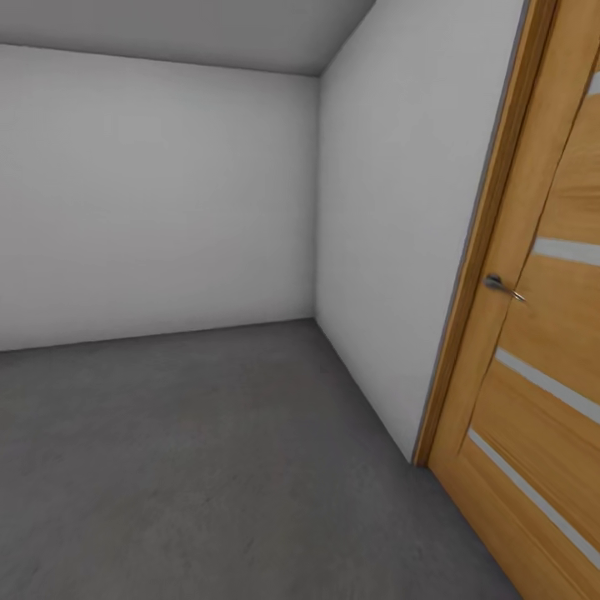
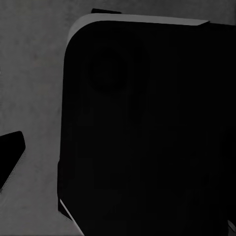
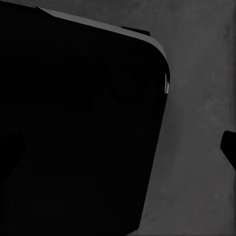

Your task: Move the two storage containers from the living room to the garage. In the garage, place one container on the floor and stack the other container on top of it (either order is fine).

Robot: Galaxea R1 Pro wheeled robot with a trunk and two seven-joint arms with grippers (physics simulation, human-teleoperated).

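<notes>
Robot's in the garage, head camera facing a bare corner: pale grey walls (image 1: 167, 192), dark grey floor (image 1: 208, 467), and at right a wooden door (image 1: 542, 350) with pale slats and a metal handle (image 1: 502, 287). No storage containers anywhere, so I can't give a bearing from either gripper, a long axis, or say which arm is nearer. Both wrist cameras look down past a big black rounded body (image 2: 147, 137), probably part of the robot, with speckled floor beside it. A dark tip (image 2: 10, 152) pokes into the left wrist view and another (image 3: 228, 147) into the right; possibly fingers, too cropped to confirm. Can't tell whether either gripper is open, closed or holding anything. My read: it's in transit, needs to locate a bin first.
</notes>
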